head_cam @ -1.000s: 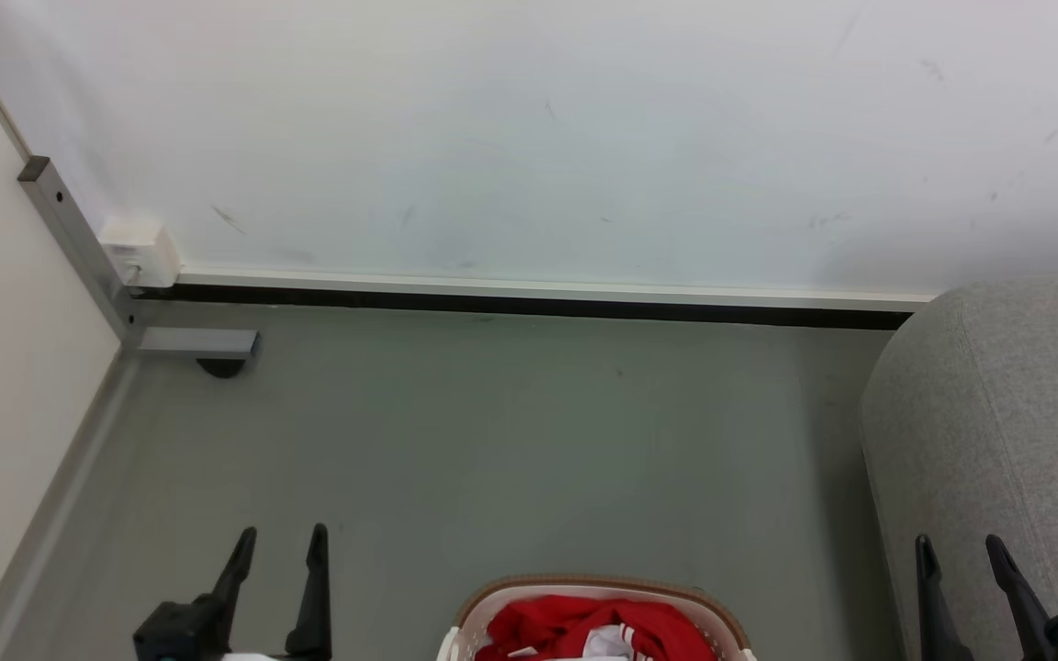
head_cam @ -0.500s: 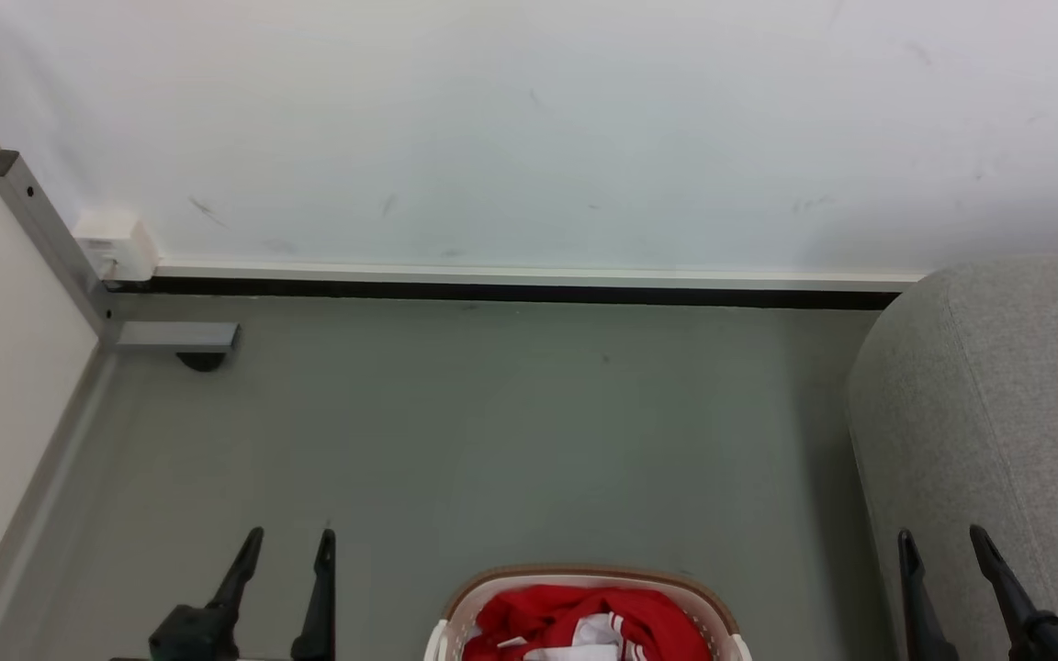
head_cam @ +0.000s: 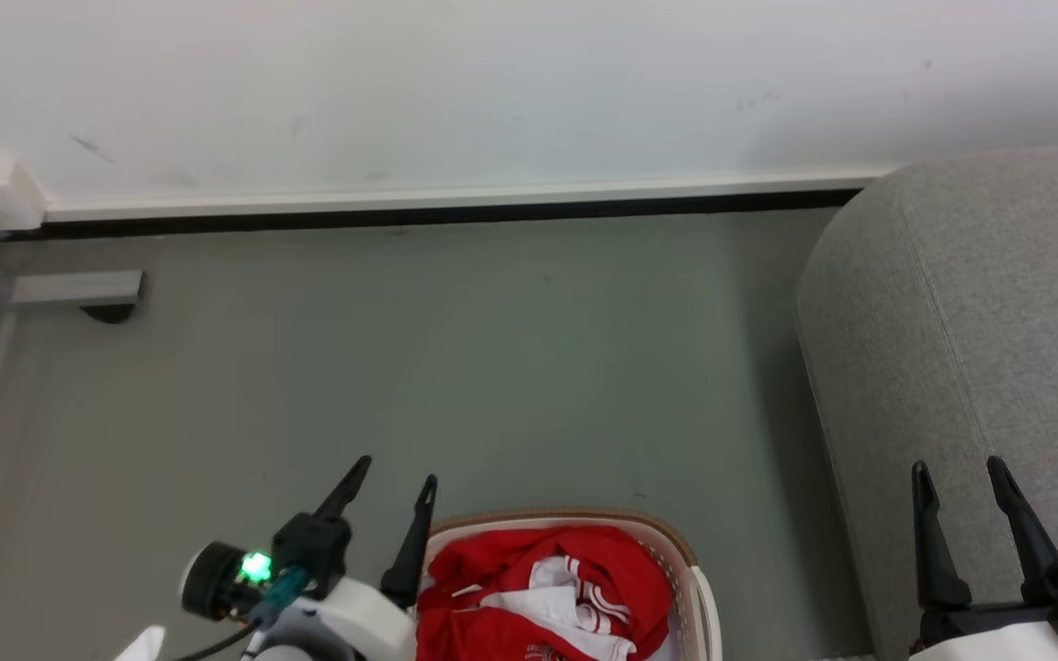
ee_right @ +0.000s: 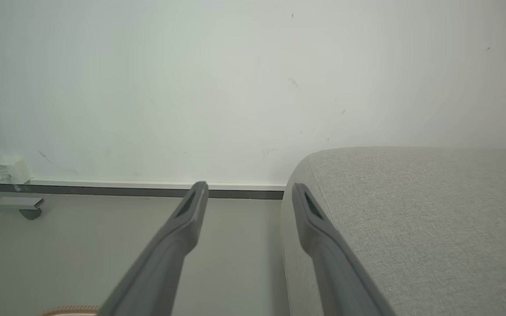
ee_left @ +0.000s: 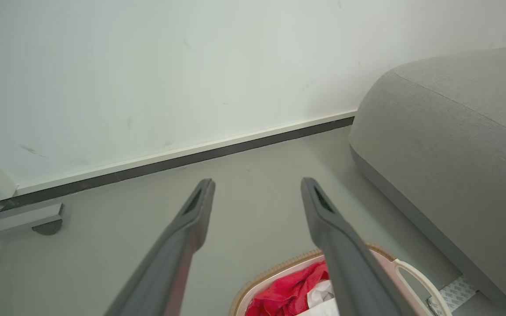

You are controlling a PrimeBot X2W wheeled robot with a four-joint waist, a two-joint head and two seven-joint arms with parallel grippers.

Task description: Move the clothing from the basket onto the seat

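Sofa [head_cam: 979, 349] takes up the right side, rounded end toward the wall. Left of it on the floor sits the basket [head_cam: 575, 516], cut off at the head view's bottom edge, so can't call its long axis. The red jersey [head_cam: 529, 578] is crumpled inside, pointing nowhere clear. The left gripper [head_cam: 398, 469] is spread open just beside the basket's left rim, and the right gripper [head_cam: 957, 464] is open too, over the sofa's edge.

I'm looking at a soft red cloth jersey [head_cam: 584, 562] bunching in a perforated plastic basket [head_cam: 696, 601], a matt coarse-weave sofa [head_cam: 979, 303] and a smooth floor [head_cam: 455, 367].
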